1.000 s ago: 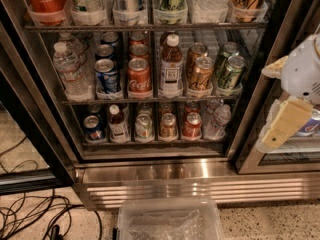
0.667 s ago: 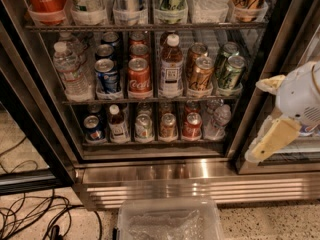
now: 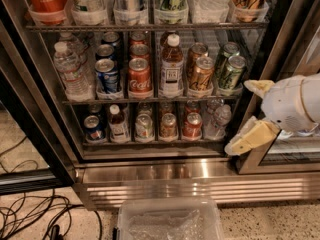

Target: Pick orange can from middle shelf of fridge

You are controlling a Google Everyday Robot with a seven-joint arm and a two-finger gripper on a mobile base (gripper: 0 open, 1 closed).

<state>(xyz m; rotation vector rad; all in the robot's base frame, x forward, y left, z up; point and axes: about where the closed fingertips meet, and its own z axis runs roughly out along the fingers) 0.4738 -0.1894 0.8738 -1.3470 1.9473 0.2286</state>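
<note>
The orange can (image 3: 201,74) stands upright on the middle shelf (image 3: 150,100) of the fridge (image 3: 165,176), right of centre, with a similar copper can behind it. A tea bottle (image 3: 171,66) is on its left and a green can (image 3: 232,71) on its right. My gripper (image 3: 251,115) is open and empty at the right, in front of the fridge's door frame, to the right of the can and a little lower. Its pale fingers (image 3: 246,141) point left toward the shelves.
A red Coca-Cola can (image 3: 139,76), a blue can (image 3: 107,75) and a water bottle (image 3: 70,71) share the middle shelf. Cans and bottles fill the shelves above and below. A clear plastic bin (image 3: 170,219) sits on the floor in front. Cables (image 3: 30,216) lie at the lower left.
My gripper has moved down and to the left, closer to the fridge opening. The cans and bottles have not moved.
</note>
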